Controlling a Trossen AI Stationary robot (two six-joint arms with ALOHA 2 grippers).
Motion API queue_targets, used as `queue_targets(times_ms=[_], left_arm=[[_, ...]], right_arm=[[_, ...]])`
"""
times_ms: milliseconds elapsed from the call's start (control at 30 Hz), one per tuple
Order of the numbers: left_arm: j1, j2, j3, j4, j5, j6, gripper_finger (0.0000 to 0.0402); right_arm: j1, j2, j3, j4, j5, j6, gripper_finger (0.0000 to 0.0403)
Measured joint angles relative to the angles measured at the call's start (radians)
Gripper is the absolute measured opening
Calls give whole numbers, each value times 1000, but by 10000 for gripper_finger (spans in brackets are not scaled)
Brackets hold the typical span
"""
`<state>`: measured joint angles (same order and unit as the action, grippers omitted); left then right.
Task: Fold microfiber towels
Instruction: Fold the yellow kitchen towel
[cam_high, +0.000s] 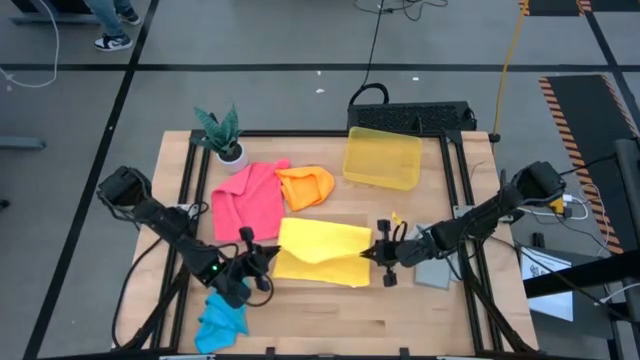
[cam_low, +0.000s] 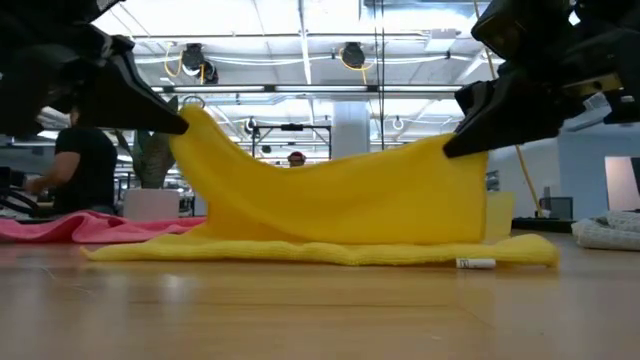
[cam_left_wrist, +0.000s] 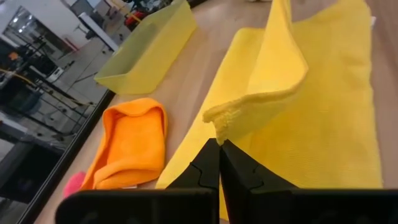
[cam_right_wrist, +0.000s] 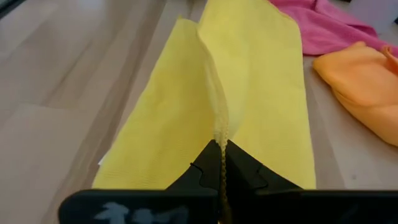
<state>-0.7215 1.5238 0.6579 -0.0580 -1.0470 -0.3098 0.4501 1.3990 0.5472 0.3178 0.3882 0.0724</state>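
Stretching left to right across the middle of the wooden table (cam_high: 330, 310), the yellow towel (cam_high: 322, 250) has its long axis running between the two arms. Its top layer's edge is lifted off the boards at both ends and sags in a shallow curve between them, while the rest lies flat beneath.

The left gripper (cam_high: 262, 258) has its fingers closed tight on the towel's left corner, where the nubby hemmed edge bunches just above the fingertips. The right gripper (cam_high: 378, 254) is likewise clamped on the right corner, the cloth rising from it as a thin upright fold.

The fabric looks soft and finely looped, with a small white tag (cam_low: 476, 263) at its near right edge.

Farther back on the left, the pink towel (cam_high: 247, 198) lies crumpled and spread out, and the orange towel (cam_high: 305, 186) sits touching its right side, folded into a rounded bundle. The blue towel (cam_high: 222, 320) is heaped at the near left edge. The grey towel (cam_high: 434, 272) lies flat beneath the right arm.

A translucent yellow bin (cam_high: 382, 157) with smooth walls stands at the far side, and a small potted plant (cam_high: 224, 134) stands at the far left corner.
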Motion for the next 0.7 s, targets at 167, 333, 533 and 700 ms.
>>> queue_targets(times_ms=[167,333,533,700], left_arm=[[-23,0,0,3,-18,-7,4],[-49,0,31,101,-106,39,3],[-109,0,154,322,75,313,3],[-170,0,292,377,199,436,2]], right_arm=[[40,-2,0,8,7,-14,0],[107,-49,18,6,110,-40,0],[228,-155,95,25,11,-42,0],[333,-181,140,210,-184,-73,0]])
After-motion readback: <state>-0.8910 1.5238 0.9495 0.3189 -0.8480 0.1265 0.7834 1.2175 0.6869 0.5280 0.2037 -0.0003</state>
